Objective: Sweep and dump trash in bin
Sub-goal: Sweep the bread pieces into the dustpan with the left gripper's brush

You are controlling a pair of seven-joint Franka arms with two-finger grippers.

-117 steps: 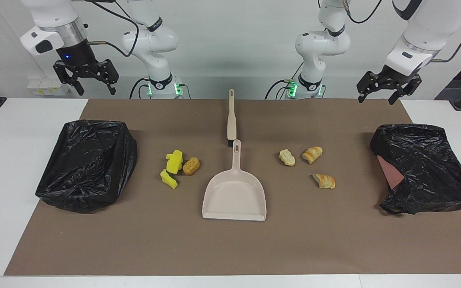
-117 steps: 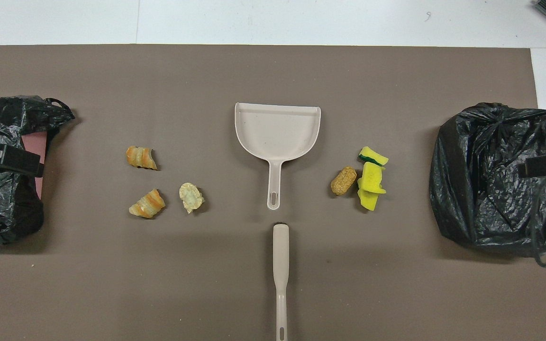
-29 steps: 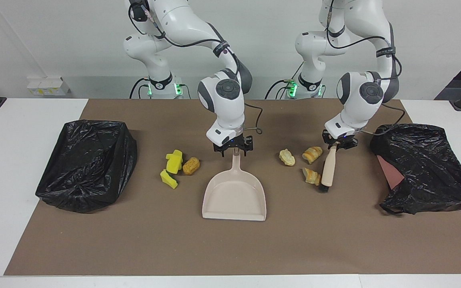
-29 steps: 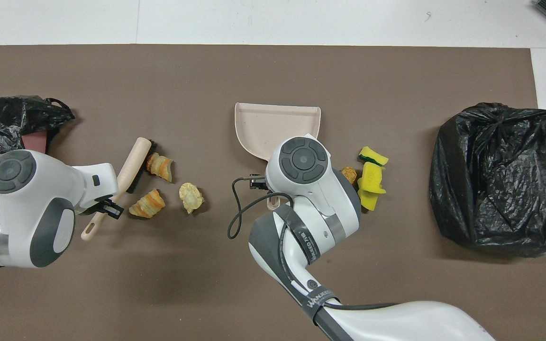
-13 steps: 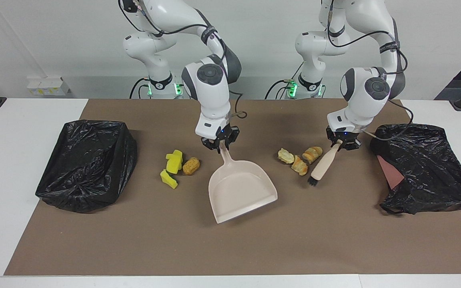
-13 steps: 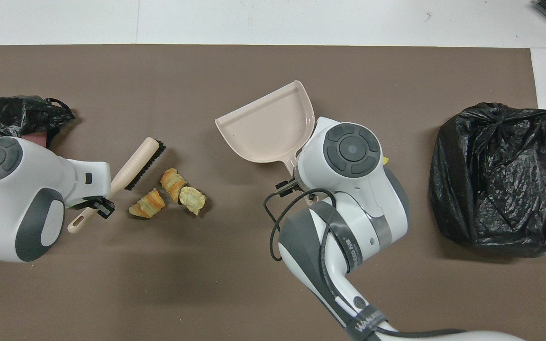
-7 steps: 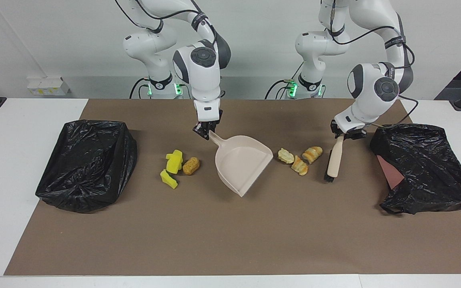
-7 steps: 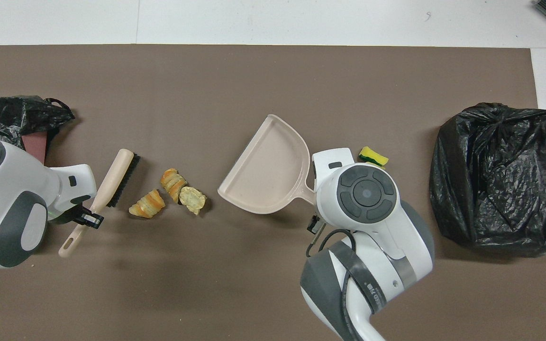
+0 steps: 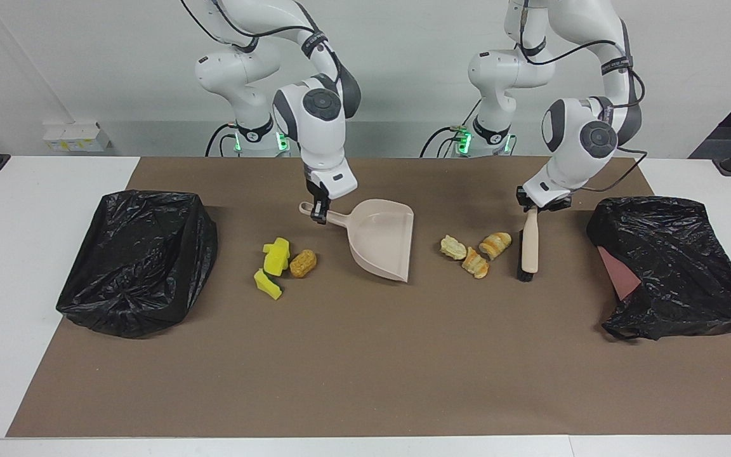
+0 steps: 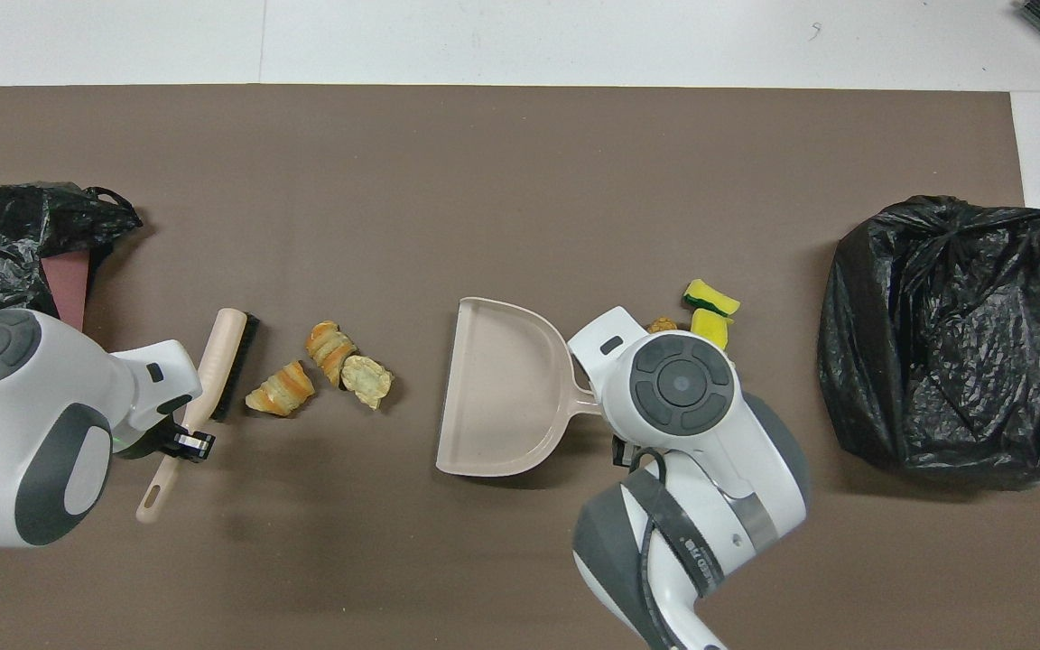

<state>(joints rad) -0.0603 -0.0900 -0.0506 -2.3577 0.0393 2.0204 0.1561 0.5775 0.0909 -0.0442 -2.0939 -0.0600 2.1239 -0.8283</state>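
My right gripper (image 9: 320, 212) is shut on the handle of the beige dustpan (image 9: 381, 244), whose open mouth faces the bread pieces; the pan also shows in the overhead view (image 10: 502, 397). My left gripper (image 9: 538, 206) is shut on the handle of the brush (image 9: 528, 247), bristles down on the mat beside the bread. Three bread-like pieces (image 9: 474, 261) (image 10: 329, 345) lie bunched between brush (image 10: 224, 357) and pan. Yellow sponge chunks (image 9: 275, 255) and a brown lump (image 9: 302, 262) lie beside the pan toward the right arm's end, partly hidden in the overhead view.
A bin lined with a black bag (image 9: 137, 260) (image 10: 944, 334) stands at the right arm's end. A second black-bagged bin (image 9: 670, 266) (image 10: 5, 235) stands at the left arm's end. A brown mat (image 9: 365, 368) covers the table.
The right gripper has swung the dustpan round so that its mouth faces the bread and moved it nearer to the robots. The left gripper has brought the brush beside the bunched bread.
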